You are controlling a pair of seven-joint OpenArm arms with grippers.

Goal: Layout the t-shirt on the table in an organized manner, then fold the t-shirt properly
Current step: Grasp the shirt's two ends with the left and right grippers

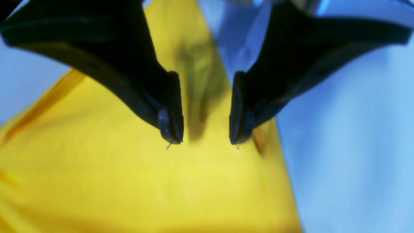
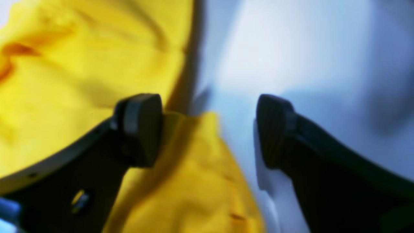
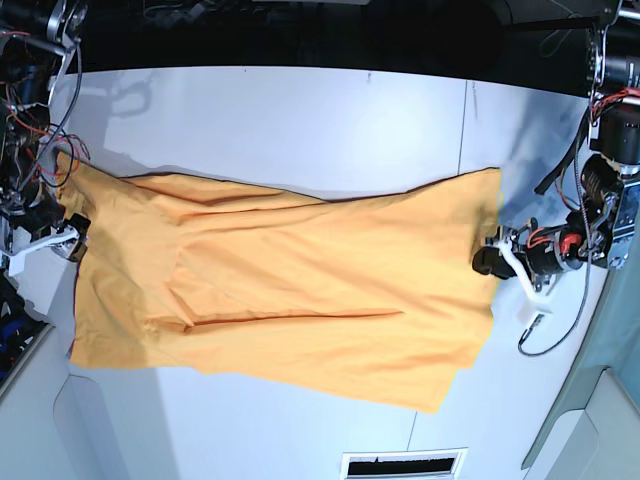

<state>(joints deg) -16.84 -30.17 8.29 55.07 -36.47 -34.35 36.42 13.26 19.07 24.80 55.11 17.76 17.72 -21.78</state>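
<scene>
One t-shirt (image 3: 290, 290) is spread on the surface (image 3: 300, 110) — two tools, left tool (image 1: 206, 140) and right tool (image 2: 208, 129), are seen open, nothing gripped.

The base view looks straight down from high above the counter (image 3: 300, 110). Each wrist view sits close behind its own end effector, blurred, sharing the shirt (image 3: 290, 285) edge with it.

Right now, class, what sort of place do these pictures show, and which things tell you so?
Probably a robotics lab: two arms with open fingers flank a white table, loose wiring hangs beside it, and a t-shirt lies spread out.
</scene>
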